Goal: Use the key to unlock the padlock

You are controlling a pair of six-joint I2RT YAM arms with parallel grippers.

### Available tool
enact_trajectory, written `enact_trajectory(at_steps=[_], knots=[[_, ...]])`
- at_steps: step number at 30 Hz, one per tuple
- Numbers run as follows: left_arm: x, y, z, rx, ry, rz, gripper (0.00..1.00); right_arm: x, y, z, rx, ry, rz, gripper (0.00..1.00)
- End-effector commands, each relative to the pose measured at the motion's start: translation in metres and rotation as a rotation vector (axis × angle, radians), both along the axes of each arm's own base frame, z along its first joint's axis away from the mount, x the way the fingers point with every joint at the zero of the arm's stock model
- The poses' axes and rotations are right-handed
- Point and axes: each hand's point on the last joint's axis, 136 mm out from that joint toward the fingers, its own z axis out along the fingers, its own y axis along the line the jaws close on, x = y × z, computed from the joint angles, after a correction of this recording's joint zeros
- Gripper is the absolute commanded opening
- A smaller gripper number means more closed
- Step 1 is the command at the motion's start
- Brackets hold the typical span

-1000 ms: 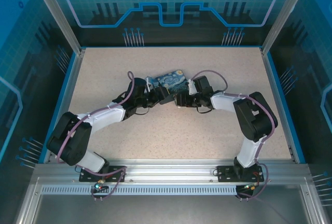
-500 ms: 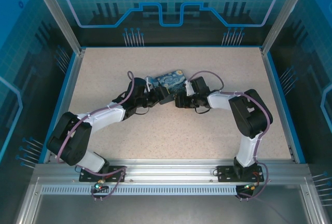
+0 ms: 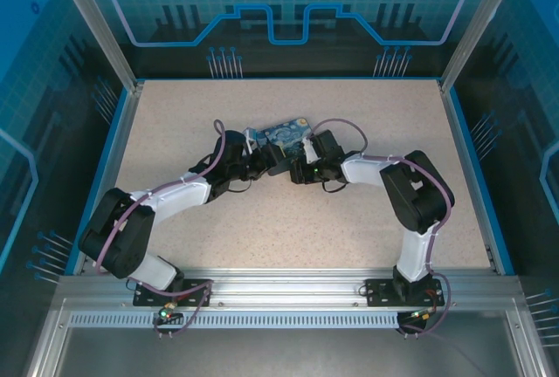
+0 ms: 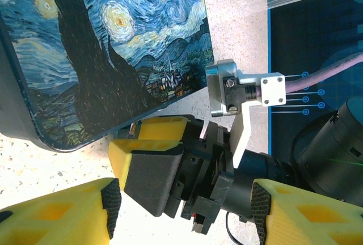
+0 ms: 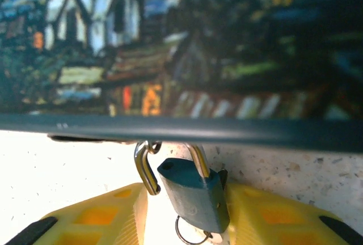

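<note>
A small teal padlock (image 5: 193, 191) hangs from the latch under the edge of a case printed with blue swirls (image 3: 281, 135). Its silver shackle (image 5: 144, 168) is swung open, with one leg out of its hole. Of the key I see just a thin wire ring (image 5: 190, 236) below the lock body. The blade itself is hidden. My right gripper (image 5: 184, 199) straddles the padlock, open. The lock leans on the right finger, with a gap on the left. My left gripper (image 4: 184, 205) is open and empty, facing the right gripper's fingers (image 4: 153, 171) beside the case (image 4: 102, 46).
Both grippers meet at the case's near edge in mid-table, left gripper (image 3: 262, 163) and right gripper (image 3: 299, 167). Blue walls (image 3: 113, 159) and metal posts ring the speckled table (image 3: 288, 229). Purple cables loop off both wrists.
My right arm has slid left toward the case and the left gripper, and its fingers have drawn closer together. The left arm has stayed still.
</note>
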Motion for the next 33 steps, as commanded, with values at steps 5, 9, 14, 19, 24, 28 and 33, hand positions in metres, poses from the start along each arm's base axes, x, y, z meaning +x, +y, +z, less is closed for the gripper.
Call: enact_trajectory(at_steps=[5, 9, 14, 19, 24, 28, 33], knots=[[0.001, 0.002, -0.004, -0.01, 0.007, 0.0, 0.64, 0.0, -0.001, -0.006, -0.042, 0.004, 0.009, 0.36], [0.002, 0.005, -0.005, -0.006, 0.007, 0.009, 0.64, -0.004, -0.002, -0.006, -0.039, 0.011, 0.009, 0.34], [0.006, 0.009, -0.004, -0.001, 0.004, 0.026, 0.64, -0.007, -0.004, -0.006, -0.034, 0.013, -0.003, 0.3], [0.01, 0.015, -0.004, 0.01, 0.0, 0.036, 0.64, -0.008, -0.006, -0.004, -0.024, 0.016, -0.01, 0.24], [0.013, 0.022, -0.004, 0.051, -0.008, 0.055, 0.65, -0.007, -0.007, -0.001, -0.014, 0.019, -0.014, 0.18], [0.017, 0.03, -0.006, 0.126, -0.017, 0.069, 0.65, -0.007, -0.007, 0.003, 0.0, 0.023, -0.02, 0.13], [0.022, 0.042, -0.012, 0.229, -0.017, 0.095, 0.65, -0.008, -0.01, 0.006, 0.024, 0.033, -0.033, 0.11]])
